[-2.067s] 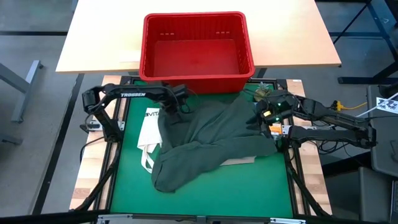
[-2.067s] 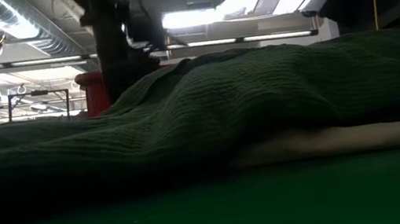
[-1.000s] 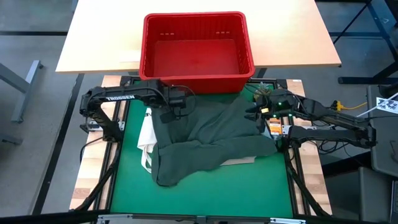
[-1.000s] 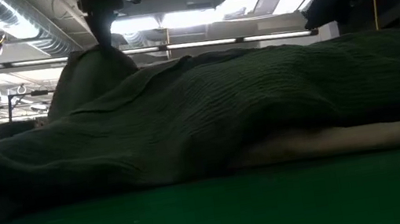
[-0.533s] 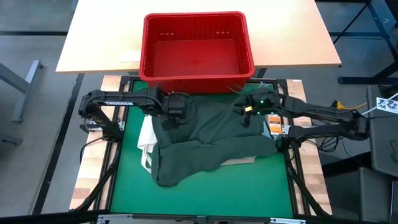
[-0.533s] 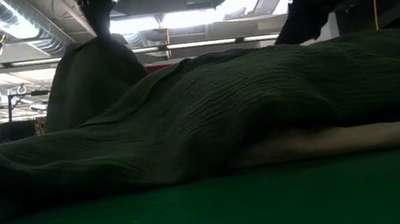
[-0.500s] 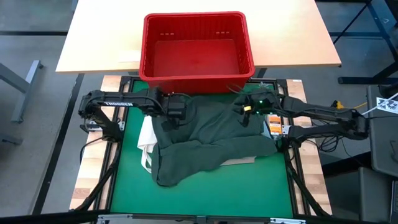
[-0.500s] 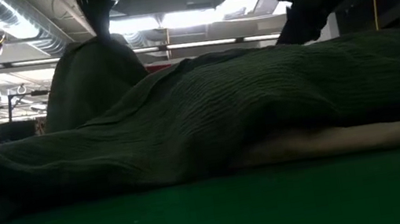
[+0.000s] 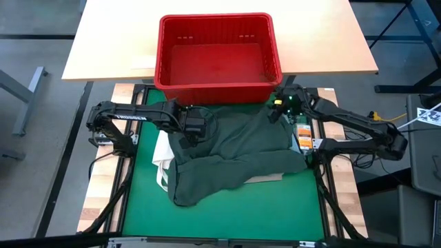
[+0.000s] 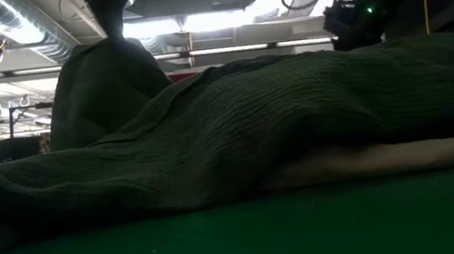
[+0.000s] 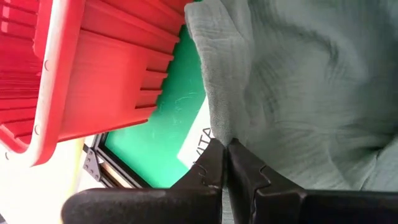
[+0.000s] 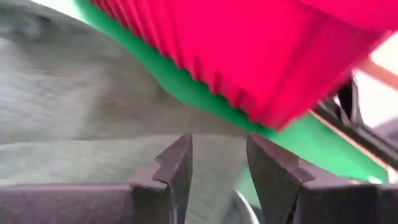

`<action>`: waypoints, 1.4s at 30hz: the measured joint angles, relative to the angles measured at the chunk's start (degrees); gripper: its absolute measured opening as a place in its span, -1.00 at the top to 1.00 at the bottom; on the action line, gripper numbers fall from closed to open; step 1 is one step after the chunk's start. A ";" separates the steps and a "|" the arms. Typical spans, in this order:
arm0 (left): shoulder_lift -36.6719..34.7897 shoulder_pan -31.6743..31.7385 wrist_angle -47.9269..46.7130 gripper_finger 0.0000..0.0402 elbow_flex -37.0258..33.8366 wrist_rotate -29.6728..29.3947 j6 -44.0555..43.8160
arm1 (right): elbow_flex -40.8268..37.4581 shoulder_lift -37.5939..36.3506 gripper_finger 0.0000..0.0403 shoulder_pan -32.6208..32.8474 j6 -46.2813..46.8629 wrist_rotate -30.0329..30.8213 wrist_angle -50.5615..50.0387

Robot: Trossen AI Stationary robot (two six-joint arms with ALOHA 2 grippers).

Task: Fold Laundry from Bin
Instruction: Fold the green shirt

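A dark olive garment (image 9: 234, 162) lies spread on a green mat (image 9: 275, 207) on the desk, just in front of a red bin (image 9: 219, 58). The bin looks empty; no laundry shows inside it. The garment's long axis runs on a diagonal, from its far right corner beside the bin down to a lumpy near left end. A white tote (image 9: 162, 148) peeks out from under its left edge, and a beige piece (image 9: 265, 178) shows under its near right edge.

The left hand (image 9: 193, 131) sits at the garment's far left corner, fingers pressed together on a pinch of cloth. In the left wrist view the fold (image 11: 221, 93) rises straight from between the closed fingers (image 11: 211, 171), and in the low view that corner stands up as a hump (image 10: 100, 92) above the rest.

The right hand (image 9: 281, 109) hovers over the far right corner, close against the bin's front wall. Its fingers (image 12: 180, 165) stand partly apart with cloth (image 12: 93, 158) below them and nothing held.

The right hand is the nearer one to the free corner, which lies directly beneath it. Gripping that corner seems the likely next step, so both far corners could be lifted together; the bin wall leaves little room there.
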 joint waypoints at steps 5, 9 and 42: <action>0.00 -0.02 0.00 1.00 -0.02 0.04 -0.11 | 0.00 0.00 0.25 -6.22 1.20 -6.46 -3.39; 0.00 -0.02 0.03 1.00 -0.02 0.04 -0.11 | 0.04 0.00 0.25 -9.65 1.76 -11.73 -4.94; 0.02 -4.16 0.02 1.00 -0.02 -1.52 0.63 | 0.06 8.63 0.89 -11.10 0.97 -22.50 1.53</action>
